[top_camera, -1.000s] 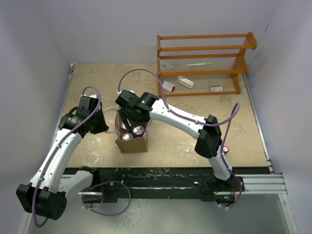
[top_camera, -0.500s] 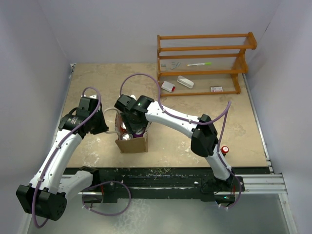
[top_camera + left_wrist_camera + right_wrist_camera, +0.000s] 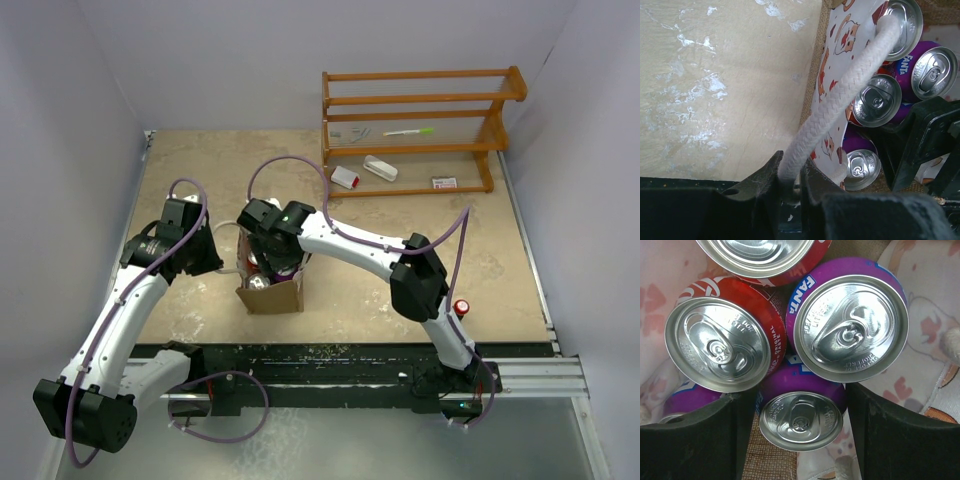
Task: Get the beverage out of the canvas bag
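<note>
The tan canvas bag (image 3: 270, 296) stands upright at the table's middle-left, with several drink cans inside. My left gripper (image 3: 790, 175) is shut on its white rope handle (image 3: 840, 97) and holds that side out to the left. My right gripper (image 3: 801, 436) reaches down into the bag. Its two black fingers are open on either side of a purple can (image 3: 801, 421), the lowest one in the right wrist view. A red cola can (image 3: 717, 342) and a purple Fanta can (image 3: 850, 327) stand tight against it. In the top view the right wrist (image 3: 275, 240) hides most of the cans.
A wooden rack (image 3: 420, 100) stands at the back right with a green-tipped pen (image 3: 408, 131) on a shelf. Small white items (image 3: 345, 178) (image 3: 380, 168) and a card (image 3: 444, 183) lie under it. Walls close in on the left, back and right.
The right arm has sunk into the bag's mouth. The left arm and the handle have not moved.
</note>
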{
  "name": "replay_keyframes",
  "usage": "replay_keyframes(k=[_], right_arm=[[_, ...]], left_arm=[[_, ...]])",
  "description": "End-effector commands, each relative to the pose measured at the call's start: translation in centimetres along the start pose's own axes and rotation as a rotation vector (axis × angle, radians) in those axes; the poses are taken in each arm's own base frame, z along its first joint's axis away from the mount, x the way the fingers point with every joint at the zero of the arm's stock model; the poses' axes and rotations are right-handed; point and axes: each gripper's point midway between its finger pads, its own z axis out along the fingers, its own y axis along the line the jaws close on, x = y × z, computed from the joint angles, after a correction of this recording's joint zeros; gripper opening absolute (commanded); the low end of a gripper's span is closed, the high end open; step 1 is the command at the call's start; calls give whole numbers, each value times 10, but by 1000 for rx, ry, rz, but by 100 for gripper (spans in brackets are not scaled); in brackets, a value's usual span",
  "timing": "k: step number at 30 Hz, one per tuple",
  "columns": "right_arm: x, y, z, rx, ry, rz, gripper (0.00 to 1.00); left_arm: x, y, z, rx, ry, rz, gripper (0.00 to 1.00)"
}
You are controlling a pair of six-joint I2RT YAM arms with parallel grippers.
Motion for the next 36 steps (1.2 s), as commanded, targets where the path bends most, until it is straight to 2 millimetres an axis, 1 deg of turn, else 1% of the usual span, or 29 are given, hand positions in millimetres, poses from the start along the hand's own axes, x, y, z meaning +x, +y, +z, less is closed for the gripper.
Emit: replay_keyframes(k=[1,8,12,15,16,18,20,22,25,26,28,36], right_arm=[[35,-17,21,98,117,-52,73],[42,-15,29,102,136,-70,71],[46,-15,33,112,150,-81,72],[46,-16,32,115,153,-85,72],[44,-16,29,114,149,-85,70],[38,-14,21,106,135,-88,64],[26,-11,7,90,103,-85,59],[13,-9,-6,77,63,-73,57],[1,-1,-20,34,35,-58,51],[-2,0,-23,28,29,-56,46],[-4,1,-25,28,27,-57,41],[-12,-5,-28,62,7,-74,24]], left_arm=[[-5,-7,0,38,-19,11,21],[-5,-7,0,40,-19,12,21],[-5,-7,0,41,-20,11,21],[-5,-7,0,42,-19,12,21],[-5,-7,0,42,-21,11,21],[-5,-7,0,44,-21,14,21],[-5,-7,-1,46,-24,14,21],[-5,-8,-1,49,-27,14,21],[-5,-8,-1,53,-26,15,20],[-5,-9,-1,55,-27,16,20],[-5,-9,-1,56,-28,18,20],[-6,-10,-3,65,-40,18,20]])
